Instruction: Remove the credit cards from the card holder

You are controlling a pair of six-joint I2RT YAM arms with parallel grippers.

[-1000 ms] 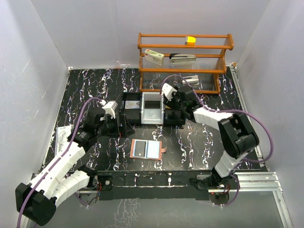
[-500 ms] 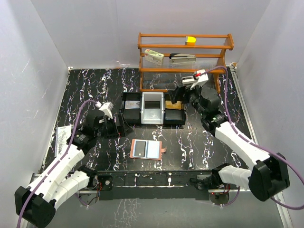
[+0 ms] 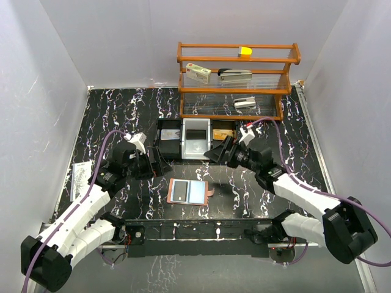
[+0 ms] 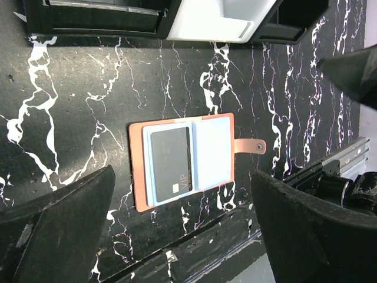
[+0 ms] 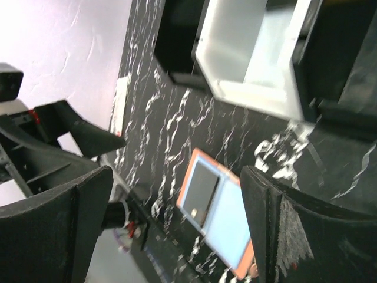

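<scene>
1. Tabletop (image 3: pixel 122 110): black marble-pattern surface with white veins, closed in by plain pale walls (image 3: pixel 122 36) at left, back and right. A metal rail (image 3: pixel 333 231) runs along the near right edge.
2. Back of the table: a wooden rack (image 3: pixel 238 59) with slatted shelves. A yellow block (image 3: pixel 245 51) sits on its top shelf, with a stapler (image 3: pixel 235 74) and a small box (image 3: pixel 198 72) on the shelf below.
3. In front of the rack stands a row of trays: a white tray (image 3: pixel 197 152) in the middle and a black tray (image 3: pixel 168 146) touching it on the left. Another black one is on its right.
4. A printed packet (image 3: pixel 79 177) lies at the far left edge of the table.
5. Card holder (image 3: pixel 188 191): lies open and flat, pale blue inside facing up, near the front edge and in front of the white tray. It sits between the two arms, apart from both. A dark card (image 4: pixel 171 162) sits in one pocket, and the snap tab sticks out on the opposite side.
6. Left gripper (image 3: pixel 153 163): fingers spread wide, empty, poised above the table left of the card holder.
7. Right gripper (image 3: pixel 215 152): fingers spread wide, empty, in front of the right-hand black tray.
</scene>
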